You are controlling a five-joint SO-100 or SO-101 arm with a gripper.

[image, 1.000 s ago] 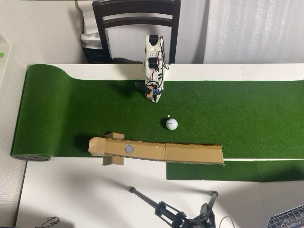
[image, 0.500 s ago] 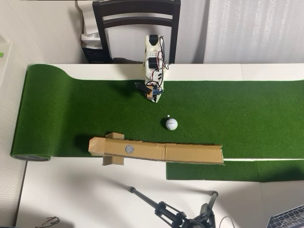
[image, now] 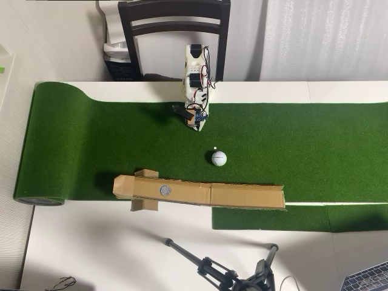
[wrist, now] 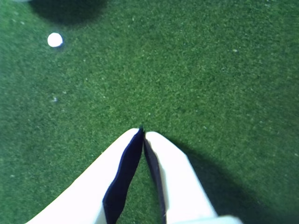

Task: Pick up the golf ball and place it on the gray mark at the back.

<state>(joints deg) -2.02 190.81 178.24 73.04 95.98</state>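
Green turf [image: 303, 145] is laid across a white table [image: 91, 254], as seen in the overhead view, with one end rolled up at the left. The golf ball [image: 219, 158] is seen resting on the turf near the middle, just beside a tiny white dot [image: 214, 148] that lies toward the arm. The arm [image: 195, 85] is folded at the far edge of the turf, with the gripper [image: 197, 125] pointed down at the turf, well apart from the ball. In the wrist view the gripper [wrist: 143, 133] is shown with its two white fingers [wrist: 173, 172] brought together at the tips, with nothing held between them; only bare turf lies ahead of them, and the white dot [wrist: 54, 39] is seen at the upper left. A long cardboard strip [image: 242, 195] is laid along the near edge of the turf, below the ball in the overhead view. The gray mark [image: 165, 190] is seen on the left part of that strip, apart from the ball. A dark chair [image: 174, 24] stands behind the arm, and a black tripod [image: 224, 276] lies on the table at the bottom of the overhead view.
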